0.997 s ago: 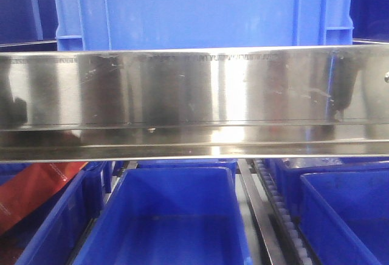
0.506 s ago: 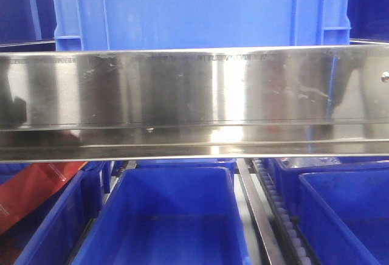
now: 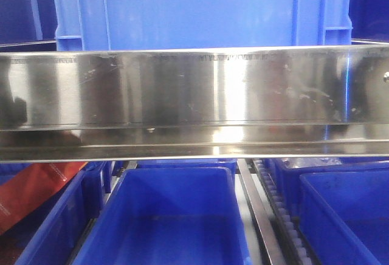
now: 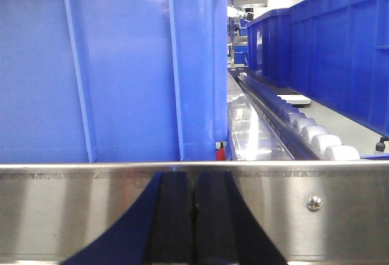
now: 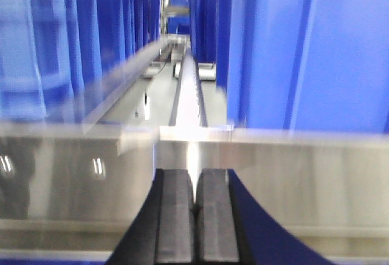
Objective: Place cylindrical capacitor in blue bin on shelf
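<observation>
No capacitor visible. Both grippers, left [image 4: 194, 216] & right [image 5: 196, 216], pads together, nothing between. Near bin [image 3: 179, 216] looks empty; upper bin [image 3: 200, 10] inside hidden. You can't judge progress.

A brushed stainless-steel shelf rail [image 3: 194, 101] spans the front view's middle, its bolt head [image 4: 314, 203] showing at lower right of the left wrist view. A red flat package [image 3: 30, 193] lies at lower left. White conveyor rollers [image 4: 316, 140] recede at right.
</observation>
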Robot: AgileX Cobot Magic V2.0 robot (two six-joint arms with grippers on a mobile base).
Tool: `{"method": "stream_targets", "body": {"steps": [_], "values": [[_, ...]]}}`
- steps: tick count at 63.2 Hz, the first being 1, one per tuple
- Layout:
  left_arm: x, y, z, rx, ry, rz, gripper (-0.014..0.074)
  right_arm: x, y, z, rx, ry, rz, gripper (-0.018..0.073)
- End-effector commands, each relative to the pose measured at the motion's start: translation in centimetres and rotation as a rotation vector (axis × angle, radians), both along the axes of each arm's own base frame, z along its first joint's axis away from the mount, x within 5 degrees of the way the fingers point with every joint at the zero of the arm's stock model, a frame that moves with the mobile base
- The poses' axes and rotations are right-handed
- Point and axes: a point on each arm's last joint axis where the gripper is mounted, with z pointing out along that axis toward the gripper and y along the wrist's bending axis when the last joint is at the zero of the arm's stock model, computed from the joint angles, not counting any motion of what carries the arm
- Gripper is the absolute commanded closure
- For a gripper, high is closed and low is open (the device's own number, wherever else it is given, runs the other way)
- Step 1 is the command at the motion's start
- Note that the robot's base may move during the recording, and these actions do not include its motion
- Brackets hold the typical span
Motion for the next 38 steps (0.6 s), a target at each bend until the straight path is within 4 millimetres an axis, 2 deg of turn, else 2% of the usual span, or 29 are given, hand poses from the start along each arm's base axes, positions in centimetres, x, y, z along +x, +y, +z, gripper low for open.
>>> {"method": "stream_targets", "body": {"steps": [1,38], "values": [[-0.04,-0.05,0.26,-0.002,-0.025,-0.008,0.0708,0.02,-0.11,0.21,-0.007,-0.053,-0.014,0.0722],[-0.04,-0.05,0.26,-0.002,-0.025,-0.008,0.0708,0.02,-0.13,0.33,-0.006,-0.066,-0.016,0.0722]]}}
